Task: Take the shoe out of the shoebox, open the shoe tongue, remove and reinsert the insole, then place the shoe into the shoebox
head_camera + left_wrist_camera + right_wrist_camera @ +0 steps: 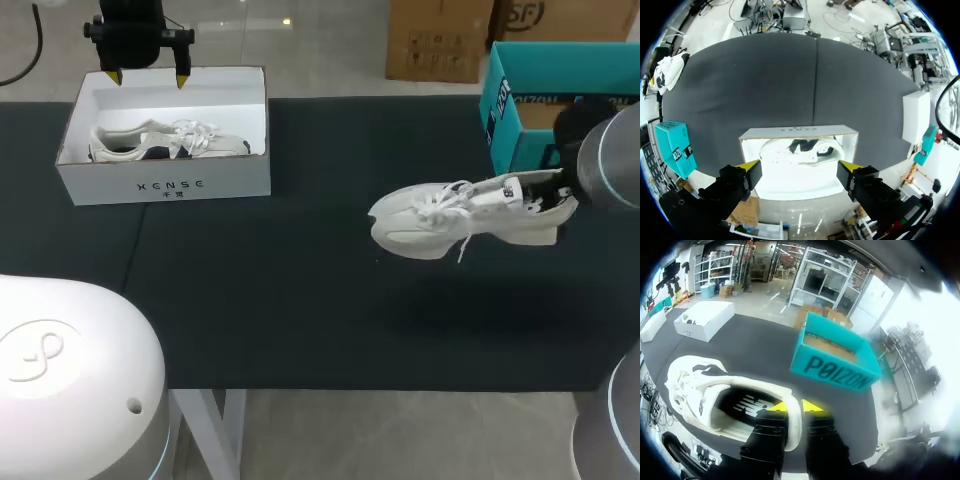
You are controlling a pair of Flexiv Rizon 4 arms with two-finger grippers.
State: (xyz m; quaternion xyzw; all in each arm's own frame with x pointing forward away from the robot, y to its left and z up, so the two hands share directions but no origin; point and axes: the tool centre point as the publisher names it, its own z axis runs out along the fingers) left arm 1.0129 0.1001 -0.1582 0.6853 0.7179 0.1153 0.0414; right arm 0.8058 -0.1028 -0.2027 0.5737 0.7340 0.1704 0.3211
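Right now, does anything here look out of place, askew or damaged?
Nothing is spilled or damaged. The white shoe is held only at its heel by the right gripper, with one lace dangling loose. A second shoe lies in the white shoebox below the open left gripper.

1. Rocking a chunky black left gripper (149, 77), wearing pointy yellow tips.
2. Showing off a glossy white rounded left arm (70, 370), sporting an embossed logo.
3. Going pale grey on the right arm (612, 160).
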